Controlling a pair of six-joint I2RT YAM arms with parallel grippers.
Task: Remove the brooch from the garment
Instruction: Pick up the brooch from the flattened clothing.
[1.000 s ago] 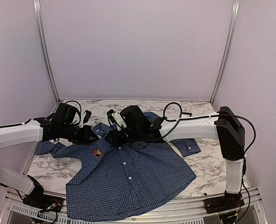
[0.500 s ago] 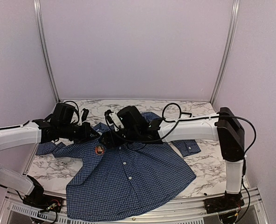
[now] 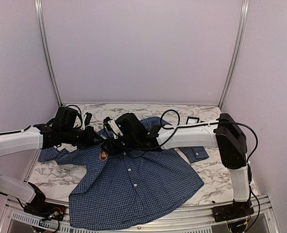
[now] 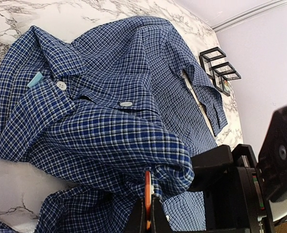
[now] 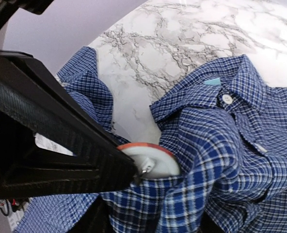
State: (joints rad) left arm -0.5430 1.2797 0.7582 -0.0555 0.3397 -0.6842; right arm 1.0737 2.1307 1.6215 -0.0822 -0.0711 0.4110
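Dark-blue checked cloth, the garment (image 3: 134, 184) lies spread on the marble table (image 3: 216, 177), bunched into a fold left of its collar. There the round, orange-rimmed brooch (image 5: 153, 158) stands on edge, pinched by the left gripper (image 4: 147, 206), its 2 fingers closed on the rim. The right gripper (image 3: 109, 147) crowds just beside it; cloth partly covers its fingers, which are a little under half open. At far right sit black wire frames (image 4: 220, 65).

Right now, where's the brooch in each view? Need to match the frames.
Top external: brooch left of centre, on the chest of the garment.
Left wrist: brooch bottom centre, orange edge only.
Right wrist: brooch mid-frame, pale disc with orange rim.
Shared landmark: the garment's white buttons.
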